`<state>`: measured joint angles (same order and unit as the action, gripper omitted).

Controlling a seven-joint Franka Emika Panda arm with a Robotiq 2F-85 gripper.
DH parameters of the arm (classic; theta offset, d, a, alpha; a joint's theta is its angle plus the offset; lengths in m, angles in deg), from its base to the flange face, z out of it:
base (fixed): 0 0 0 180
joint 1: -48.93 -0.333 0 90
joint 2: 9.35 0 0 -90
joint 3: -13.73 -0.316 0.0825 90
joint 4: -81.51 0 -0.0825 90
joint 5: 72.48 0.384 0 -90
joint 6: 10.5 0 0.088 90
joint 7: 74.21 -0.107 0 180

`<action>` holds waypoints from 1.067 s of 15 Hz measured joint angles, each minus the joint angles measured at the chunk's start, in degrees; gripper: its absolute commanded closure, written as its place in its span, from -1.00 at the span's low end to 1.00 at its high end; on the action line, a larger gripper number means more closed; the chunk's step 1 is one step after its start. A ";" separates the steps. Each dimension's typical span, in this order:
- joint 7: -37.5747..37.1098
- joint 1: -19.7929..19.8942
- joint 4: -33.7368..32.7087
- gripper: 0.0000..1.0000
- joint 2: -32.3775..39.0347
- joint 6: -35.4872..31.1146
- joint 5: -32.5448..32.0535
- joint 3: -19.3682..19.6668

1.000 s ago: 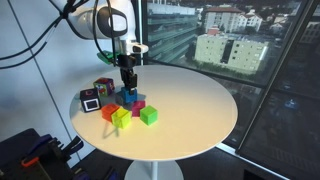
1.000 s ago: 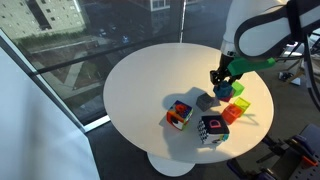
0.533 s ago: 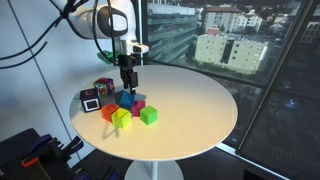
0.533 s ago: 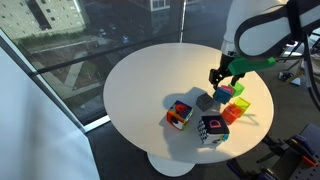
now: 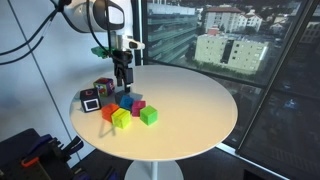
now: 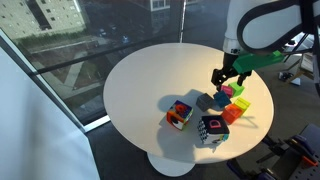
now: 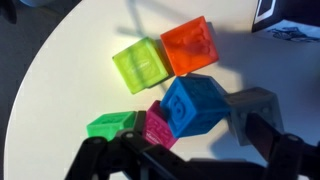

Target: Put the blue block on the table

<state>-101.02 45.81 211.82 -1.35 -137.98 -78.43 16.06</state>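
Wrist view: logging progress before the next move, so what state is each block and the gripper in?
blue block: perched on neighbouring blocks, unheld.
gripper: open, empty, above it.
orange block: flat on table.
lime block: flat on table.

**Glass on the city, pale walls within**

In an exterior view a large window (image 5: 275, 95) filled the frame from 12 to 4 o'clock, looking down on a pale building (image 5: 232, 48) outside. A dark mullion (image 5: 143, 20) stood at 12 o'clock and a white wall (image 5: 25, 70) at 9. The round cream surface (image 5: 195, 110) sat mid-frame under light that cast clear shadows. In an exterior view a white panel (image 6: 22, 120) took 8 o'clock, beside dark floor (image 6: 110, 150).
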 measured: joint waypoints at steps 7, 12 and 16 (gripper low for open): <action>0.94 -0.15 0.00 -1.00 -5.89 13.75 -0.21 -1.55; 4.41 -0.14 0.04 -1.00 -10.15 21.83 -0.42 -2.31; 8.56 -0.12 0.14 -1.00 -13.86 26.47 -0.83 -2.63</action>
<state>-92.46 45.69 211.96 -15.21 -111.51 -79.25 13.42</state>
